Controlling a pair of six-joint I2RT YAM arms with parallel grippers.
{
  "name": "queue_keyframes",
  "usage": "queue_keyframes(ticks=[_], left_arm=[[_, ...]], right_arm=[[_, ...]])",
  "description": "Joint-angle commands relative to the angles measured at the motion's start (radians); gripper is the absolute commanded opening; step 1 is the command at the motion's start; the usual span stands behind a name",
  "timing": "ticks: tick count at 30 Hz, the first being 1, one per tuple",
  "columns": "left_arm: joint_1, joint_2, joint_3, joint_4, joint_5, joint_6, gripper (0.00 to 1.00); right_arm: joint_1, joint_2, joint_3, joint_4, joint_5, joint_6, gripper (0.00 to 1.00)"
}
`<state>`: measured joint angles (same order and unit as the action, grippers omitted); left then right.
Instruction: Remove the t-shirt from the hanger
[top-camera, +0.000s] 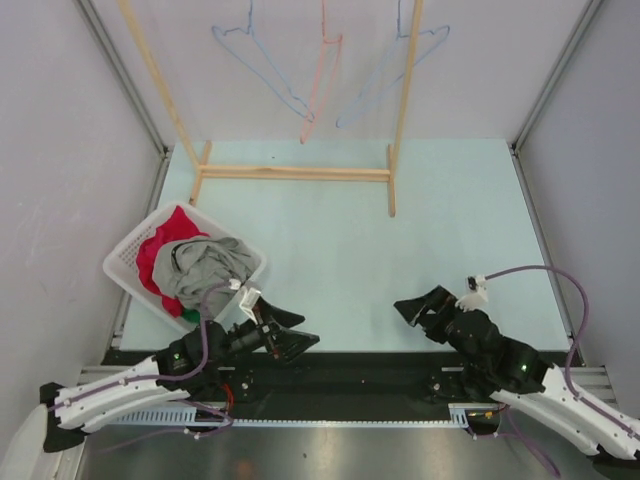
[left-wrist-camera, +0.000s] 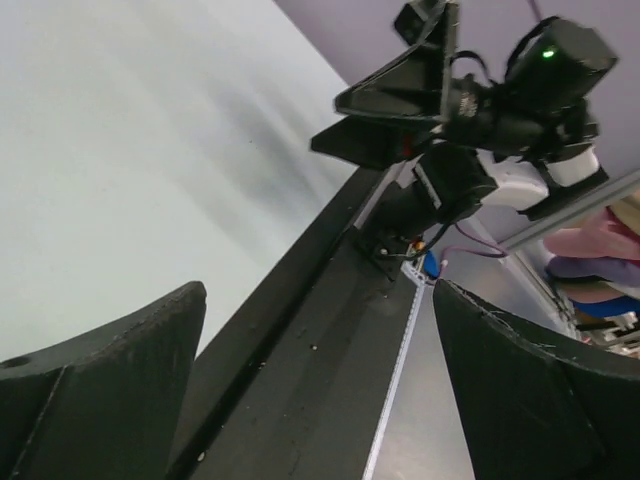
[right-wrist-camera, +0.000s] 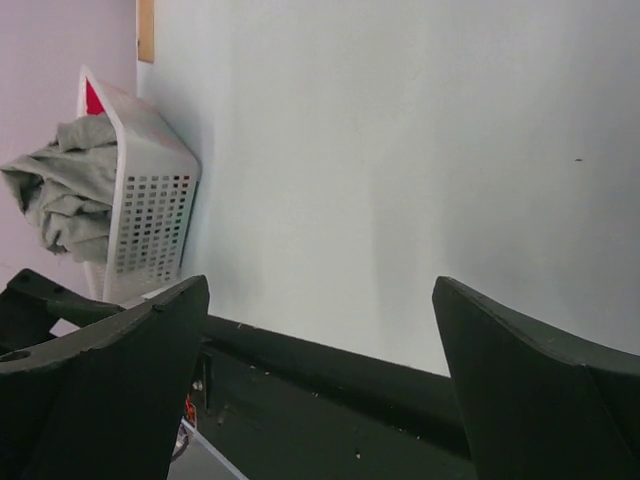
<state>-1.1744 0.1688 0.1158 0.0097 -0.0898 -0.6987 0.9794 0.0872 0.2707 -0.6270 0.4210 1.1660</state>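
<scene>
Pale lilac walls (top-camera: 60, 150) close in a light blue-green worktop (top-camera: 400, 250). At its far end stands a wooden rack (top-camera: 295, 173), and three wire hangers (top-camera: 322, 80), two blue and one pink, hang from it as bare wire.

At the left edge of the worktop a white perforated basket (top-camera: 125, 262) sits at an angle. The grey t-shirt (top-camera: 205, 268) lies crumpled on top inside it, spilling over a red garment (top-camera: 170, 235), well apart from the hangers. The right wrist view shows the same basket from the side, with the grey cloth bulging above its rim.

Both arms are held above the black strip (top-camera: 350, 375) at the near edge. The left gripper (top-camera: 292, 330) hovers just beside the basket's near corner, with its jaws spread wide and nothing between them. The right gripper (top-camera: 420, 315) points toward the left over bare worktop. It is equally wide open and holds nothing.
</scene>
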Motion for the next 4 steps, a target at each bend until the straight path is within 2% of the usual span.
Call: queue_keyframes(ticks=[1,3,4], left_arm=[[-0.005,-0.185,-0.099,0.062,0.07,-0.079,1.0],[-0.005,-0.265,-0.159,0.033,0.082,-0.099,1.0],[-0.004,-0.306,-0.171,0.032,0.132,-0.122,1.0]], right_arm=[[-0.002,0.058,-0.086,0.257,-0.071,-0.054,0.99],[-0.001,0.069,-0.144,0.364,-0.115,-0.065,0.99],[0.002,0.065,-0.16,0.41,-0.142,-0.083,1.0]])
